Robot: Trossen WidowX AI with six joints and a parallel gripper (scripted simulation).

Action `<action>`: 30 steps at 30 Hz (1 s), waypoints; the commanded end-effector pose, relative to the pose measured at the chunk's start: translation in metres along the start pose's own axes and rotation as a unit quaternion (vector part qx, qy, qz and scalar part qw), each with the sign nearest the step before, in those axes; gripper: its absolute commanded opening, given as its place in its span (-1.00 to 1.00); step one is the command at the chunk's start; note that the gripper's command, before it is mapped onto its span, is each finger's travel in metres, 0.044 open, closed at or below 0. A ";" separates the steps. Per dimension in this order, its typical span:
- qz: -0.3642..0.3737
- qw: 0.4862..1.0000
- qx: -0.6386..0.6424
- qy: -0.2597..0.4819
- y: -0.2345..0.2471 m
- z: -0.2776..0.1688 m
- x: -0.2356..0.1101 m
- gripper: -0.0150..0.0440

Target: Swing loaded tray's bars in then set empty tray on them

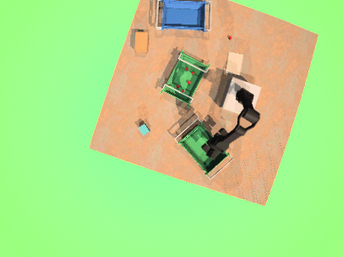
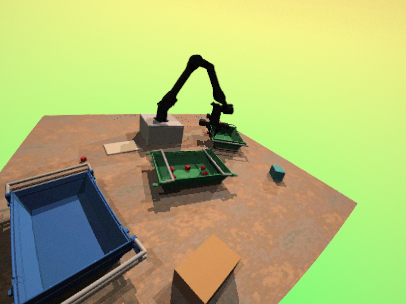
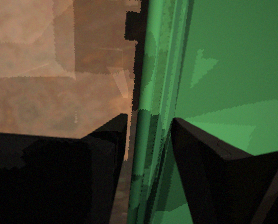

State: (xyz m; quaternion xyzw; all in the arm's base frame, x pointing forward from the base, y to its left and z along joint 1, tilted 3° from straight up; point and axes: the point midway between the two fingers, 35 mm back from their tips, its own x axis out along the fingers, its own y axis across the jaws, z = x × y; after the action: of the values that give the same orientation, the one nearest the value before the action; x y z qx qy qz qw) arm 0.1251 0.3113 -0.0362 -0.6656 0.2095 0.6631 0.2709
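Note:
The loaded green tray point(image 1: 179, 75) point(image 2: 192, 180) stands mid-table with several small red blocks point(image 1: 188, 82) point(image 2: 187, 167) inside. Its two pale wire bars point(image 1: 195, 62) point(image 2: 165, 166) lie in across its top, one near each end. The empty green tray point(image 1: 195, 142) point(image 2: 229, 136) lies near the table's edge, with its own bars out over its ends. My gripper point(image 1: 209, 149) point(image 2: 210, 123) point(image 3: 149, 122) is down at this tray's side. In the wrist view the two dark fingers sit on either side of the tray's green wall point(image 3: 155, 75), not quite shut on it.
A large blue crate point(image 1: 182, 14) point(image 2: 50, 228) stands at a corner. An orange box point(image 1: 141, 41) point(image 2: 206, 268), a teal cube point(image 1: 144, 129) point(image 2: 277, 172), a loose red block point(image 1: 230, 37) point(image 2: 83, 159) and a flat beige plate point(image 1: 235, 62) point(image 2: 121, 147) lie around. The arm's grey pedestal point(image 2: 160, 128) is beside the trays.

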 end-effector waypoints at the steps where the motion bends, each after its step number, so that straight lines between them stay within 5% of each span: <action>1: 0.004 1.000 -0.001 0.001 0.002 0.000 0.000 -0.15; 14: 0.004 1.000 -0.001 0.001 0.001 0.000 -0.003 -0.44; 30: 0.003 1.000 -0.001 0.000 0.001 0.000 -0.080 -0.49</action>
State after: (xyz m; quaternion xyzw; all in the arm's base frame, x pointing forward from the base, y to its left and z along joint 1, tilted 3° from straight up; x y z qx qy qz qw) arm 0.1219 0.3045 0.0321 -0.6654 0.2143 0.6646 0.2639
